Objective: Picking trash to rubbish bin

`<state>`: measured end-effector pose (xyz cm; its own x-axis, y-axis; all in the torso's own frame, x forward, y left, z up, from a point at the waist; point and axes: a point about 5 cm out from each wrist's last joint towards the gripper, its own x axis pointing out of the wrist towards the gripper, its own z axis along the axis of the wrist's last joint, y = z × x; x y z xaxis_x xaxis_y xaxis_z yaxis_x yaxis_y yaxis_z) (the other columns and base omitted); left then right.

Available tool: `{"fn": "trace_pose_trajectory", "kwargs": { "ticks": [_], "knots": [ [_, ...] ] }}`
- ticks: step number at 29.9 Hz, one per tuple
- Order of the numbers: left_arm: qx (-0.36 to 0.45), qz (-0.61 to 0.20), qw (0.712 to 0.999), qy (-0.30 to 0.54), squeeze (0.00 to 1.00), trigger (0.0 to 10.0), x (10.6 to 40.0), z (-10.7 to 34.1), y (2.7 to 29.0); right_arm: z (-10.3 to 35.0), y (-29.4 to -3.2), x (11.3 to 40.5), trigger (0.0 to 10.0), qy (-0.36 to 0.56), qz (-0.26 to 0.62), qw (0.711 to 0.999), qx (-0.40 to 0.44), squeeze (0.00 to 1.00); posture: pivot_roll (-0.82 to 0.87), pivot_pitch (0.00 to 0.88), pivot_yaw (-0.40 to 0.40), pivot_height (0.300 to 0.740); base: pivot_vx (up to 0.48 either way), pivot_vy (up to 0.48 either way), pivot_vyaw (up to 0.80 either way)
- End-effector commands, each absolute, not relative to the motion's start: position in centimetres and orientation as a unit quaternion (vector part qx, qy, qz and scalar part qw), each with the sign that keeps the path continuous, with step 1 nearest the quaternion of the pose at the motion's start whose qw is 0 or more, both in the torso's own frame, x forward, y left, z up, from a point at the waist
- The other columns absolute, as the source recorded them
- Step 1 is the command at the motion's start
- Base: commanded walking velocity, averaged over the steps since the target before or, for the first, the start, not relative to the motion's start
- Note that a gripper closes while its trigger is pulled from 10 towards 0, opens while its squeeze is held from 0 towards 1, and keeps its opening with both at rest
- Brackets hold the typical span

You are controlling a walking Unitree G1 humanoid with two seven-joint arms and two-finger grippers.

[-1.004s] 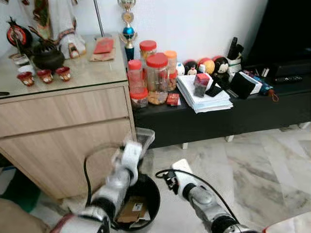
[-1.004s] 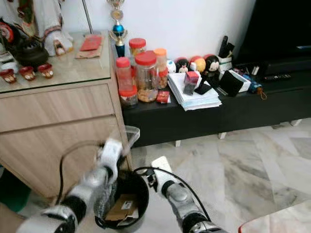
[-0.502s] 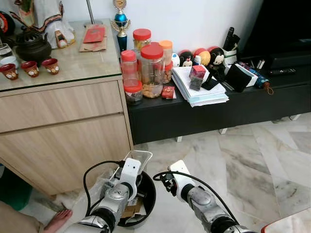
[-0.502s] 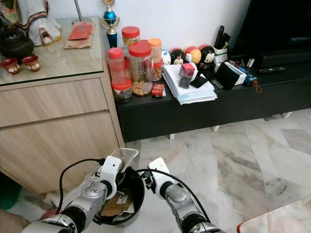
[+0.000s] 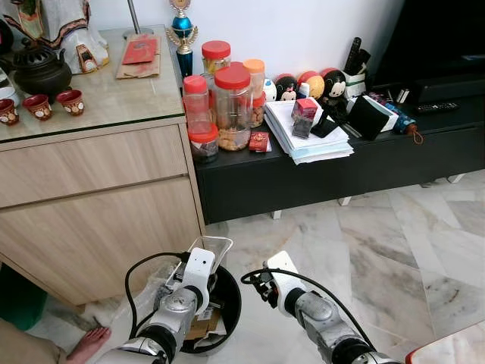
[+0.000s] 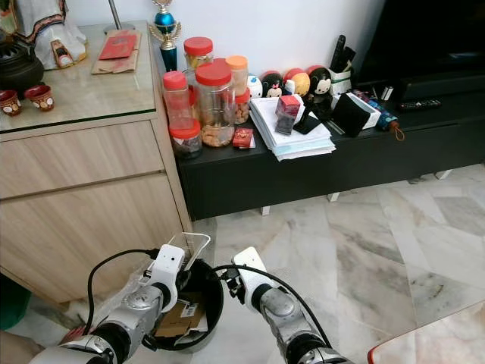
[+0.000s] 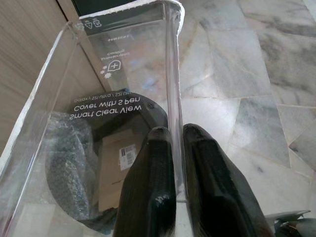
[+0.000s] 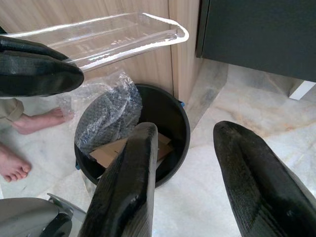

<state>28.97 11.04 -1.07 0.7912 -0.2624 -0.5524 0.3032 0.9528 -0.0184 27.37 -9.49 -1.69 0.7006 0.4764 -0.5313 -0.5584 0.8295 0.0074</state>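
Observation:
My left gripper (image 7: pixel 173 143) is shut on the edge of a clear plastic package tray (image 7: pixel 118 79), held just above the black rubbish bin (image 5: pixel 229 299). The tray (image 5: pixel 210 249) juts forward over the bin's rim. Inside the bin (image 8: pixel 174 121) lie a piece of cardboard (image 8: pixel 106 152) and bubble wrap (image 8: pixel 106 116). My right gripper (image 8: pixel 185 163) hangs open beside the bin, over the marble floor, with nothing between its fingers (image 8: pixel 123 192). The right arm (image 5: pixel 303 303) reaches in from the lower right.
A wooden cabinet (image 5: pixel 98 205) stands right behind the bin. A low black TV bench (image 5: pixel 326 178) carries jars, papers and toys. A person's bare foot (image 5: pixel 87 343) rests on the floor left of the bin. Marble floor (image 5: pixel 409 250) lies open to the right.
The camera has shifted slightly. The left gripper with the clear tray sits a little lower and closer over the bin; the right gripper has barely moved.

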Motion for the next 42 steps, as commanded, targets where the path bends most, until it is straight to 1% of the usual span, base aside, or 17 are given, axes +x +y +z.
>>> {"fn": "trace_pose_trajectory", "kwargs": {
  "ticks": [1,18,19,23,24,25,26,27,28,29,31,33,34,35,37,39,42],
  "knots": [
    [0.037,-0.148,0.942,0.298,1.0,10.0,28.3,-1.7,11.3,-1.6,-9.5,27.3,10.0,0.26,0.285,0.92,-0.076,0.0,-0.01,0.067,-0.01,0.74,0.0,0.0,0.0],
    [0.043,-0.147,0.945,0.289,1.0,10.0,28.6,-1.4,11.4,-1.9,-9.5,27.1,10.0,0.265,0.284,0.919,-0.075,0.0,-0.01,0.057,-0.02,0.74,0.0,0.0,0.0],
    [0.055,-0.149,0.947,0.28,0.0,10.0,28.8,-1.2,11.5,-1.9,-9.7,27.1,10.0,0.265,0.279,0.92,-0.072,0.0,-0.01,0.061,-0.022,0.74,0.0,0.0,0.0],
    [0.069,-0.151,0.949,0.268,0.0,10.0,29.1,-0.9,11.7,-1.9,-9.8,27.1,10.0,0.266,0.273,0.922,-0.069,0.0,-0.01,0.065,-0.023,0.74,0.0,0.0,0.0],
    [0.074,-0.132,0.957,0.249,0.0,10.0,29.4,-0.4,12.6,-2.1,-10.2,27.0,10.0,0.27,0.262,0.924,-0.068,0.0,0.0,0.072,-0.017,0.74,0.0,0.0,0.0],
    [0.084,-0.088,0.971,0.205,0.0,10.0,29.8,0.5,15.2,-2.6,-11.2,26.7,10.0,0.28,0.232,0.929,-0.067,0.0,0.01,0.074,-0.015,0.74,0.0,0.0,0.0],
    [0.084,-0.088,0.971,0.205,0.0,10.0,29.8,0.5,15.2,-2.6,-11.2,26.7,10.0,0.28,0.232,0.929,-0.067,0.0,0.01,0.074,-0.015,0.74,0.0,0.0,0.0],
    [0.086,-0.045,0.98,0.176,0.0,10.0,29.6,1.0,17.6,-3.0,-12.2,26.3,10.0,0.294,0.201,0.932,-0.06,0.0,0.02,0.075,-0.014,0.74,0.0,0.0,0.0],
    [0.086,-0.023,0.982,0.167,0.0,10.0,29.1,1.0,18.9,-3.3,-12.7,26.1,10.0,0.303,0.185,0.933,-0.055,0.0,0.03,0.075,-0.014,0.74,0.0,0.0,0.0],
    [0.086,-0.007,0.983,0.162,0.0,10.0,28.8,1.0,19.9,-3.5,-13.0,25.9,10.0,0.31,0.174,0.933,-0.052,0.0,0.03,0.075,-0.014,0.74,0.0,0.0,0.0],
    [0.086,0.002,0.984,0.158,0.0,10.0,28.5,1.0,20.5,-3.6,-13.2,25.7,10.0,0.314,0.168,0.933,-0.05,0.0,0.04,0.073,-0.013,0.74,0.0,0.0,0.0],
    [0.082,0.035,0.982,0.165,0.0,10.0,26.6,0.4,23.2,-4.5,-14.2,24.8,10.0,0.336,0.142,0.93,-0.038,0.0,0.06,0.071,-0.011,0.74,0.0,0.0,0.0],
    [0.082,0.035,0.982,0.165,0.0,10.0,26.6,0.4,23.2,-4.5,-14.2,24.8,10.0,0.336,0.142,0.93,-0.038,0.0,0.06,0.071,-0.011,0.74,0.0,0.0,0.0],
    [0.083,0.045,0.981,0.17,0.0,10.0,25.9,0.1,24.1,-4.7,-14.6,24.4,10.0,0.344,0.132,0.929,-0.034,0.0,0.06,0.071,-0.011,0.74,0.0,0.0,0.0],
    [0.083,0.045,0.981,0.17,0.0,10.0,25.9,0.1,24.1,-4.7,-14.6,24.4,10.0,0.344,0.132,0.929,-0.034,0.0,0.06,0.071,-0.011,0.74,0.0,0.0,0.0],
    [0.089,0.064,0.973,0.202,0.0,10.0,23.8,-1.2,25.6,-5.4,-15.4,23.5,10.0,0.362,0.111,0.925,-0.027,0.0,0.06,0.069,-0.009,0.74,0.0,0.0,0.0],
    [0.084,0.077,0.958,0.262,0.0,10.0,21.0,-3.5,25.9,-6.4,-16.1,22.0,10.0,0.389,0.087,0.917,-0.015,0.0,0.06,0.063,-0.004,0.74,0.0,0.0,0.0]
  ]
}}
